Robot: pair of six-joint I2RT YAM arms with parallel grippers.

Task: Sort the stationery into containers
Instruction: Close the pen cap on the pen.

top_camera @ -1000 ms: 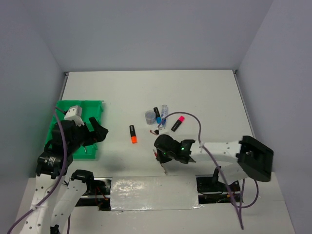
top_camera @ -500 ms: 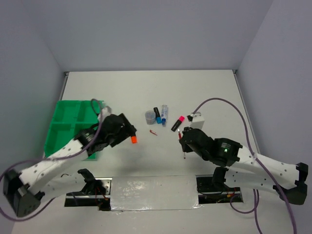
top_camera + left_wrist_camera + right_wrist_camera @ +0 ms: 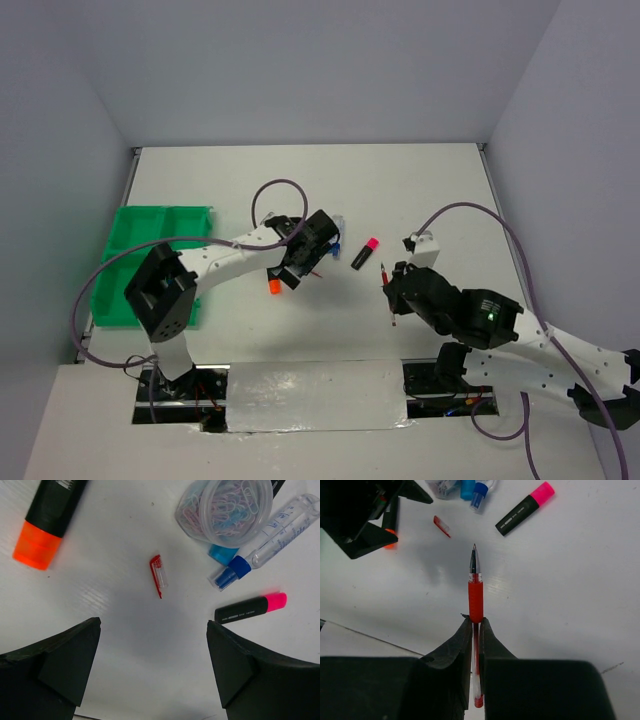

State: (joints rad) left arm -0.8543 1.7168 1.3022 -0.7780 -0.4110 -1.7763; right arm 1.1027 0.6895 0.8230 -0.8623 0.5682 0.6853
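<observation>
Pink highlighter [image 3: 251, 608] label, blue-capped marker [image 3: 272, 536] print: illegible.

Left wrist view crops orange highlighter [image 3: 49, 521] and paper-clip cup [image 3: 225, 511].

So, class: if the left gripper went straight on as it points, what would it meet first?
Probably the red cap, lying on the table ahead of the open left gripper; the orange highlighter lies off to one side. Depth is unclear.

White arm links [image 3: 225, 262], black joints [image 3: 165, 290] (green light [image 3: 490, 314] on right one), purple cables [image 3: 465, 206], black tool fingers [image 3: 55, 665].
</observation>
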